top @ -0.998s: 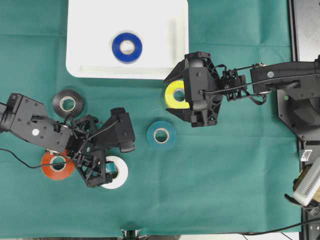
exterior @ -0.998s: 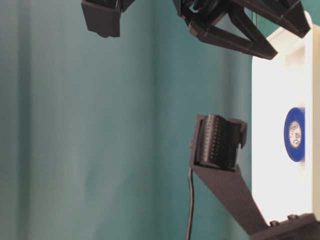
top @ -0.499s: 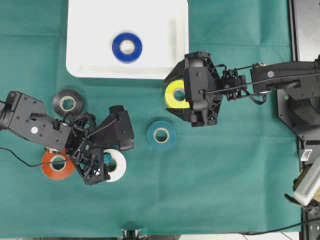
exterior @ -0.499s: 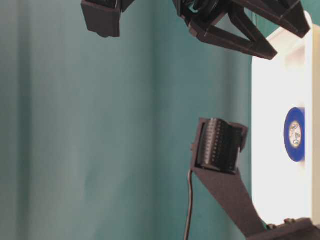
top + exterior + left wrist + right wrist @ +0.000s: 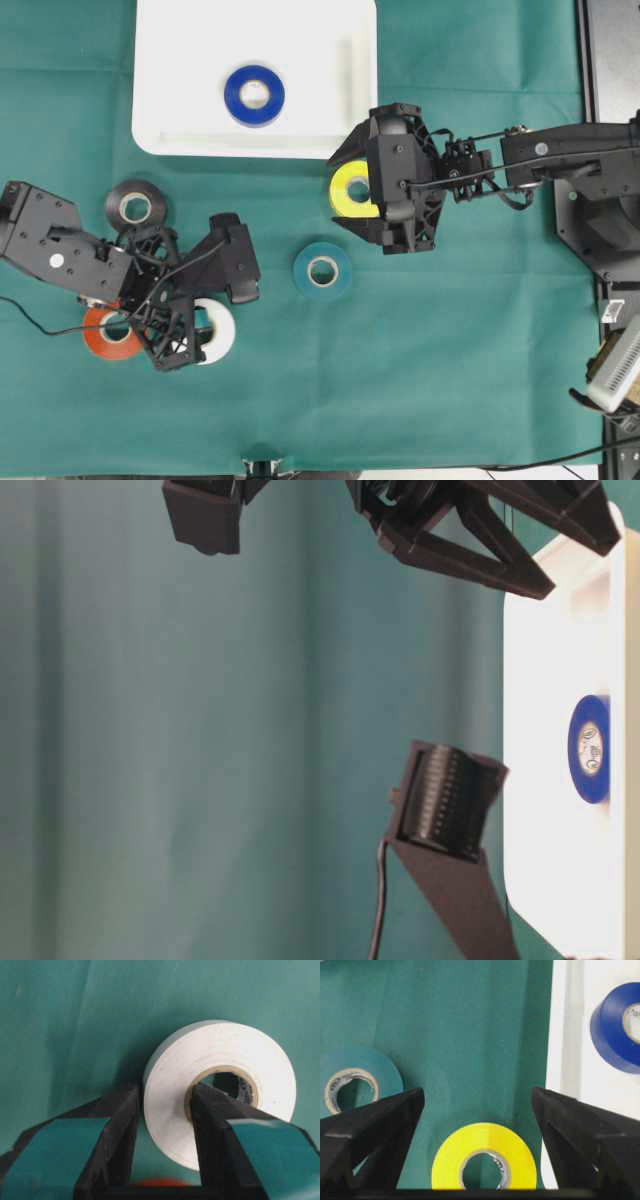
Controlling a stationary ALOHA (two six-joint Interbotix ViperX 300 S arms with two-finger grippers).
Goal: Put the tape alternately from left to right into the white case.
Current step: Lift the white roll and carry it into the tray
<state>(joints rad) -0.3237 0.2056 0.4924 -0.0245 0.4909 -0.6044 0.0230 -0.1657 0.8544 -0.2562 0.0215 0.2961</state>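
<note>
Between my left gripper's (image 5: 162,1125) fingers (image 5: 212,1125) sits the white roll's (image 5: 220,1085) wall, one finger in the core, one outside: clamped tight. Just left of it, the red roll (image 5: 108,335); black roll (image 5: 135,205) nearby. My right gripper (image 5: 475,1110) hangs spread wide over the yellow roll (image 5: 485,1162), teal roll (image 5: 357,1082) beside. Blue roll (image 5: 254,94) lies inside the white case (image 5: 180,60).

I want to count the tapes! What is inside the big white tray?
Only one small round blue tape roll lies inside the large shallow white plastic tray. The right end effector covers the tray's near right corner, hiding that bit.
</note>
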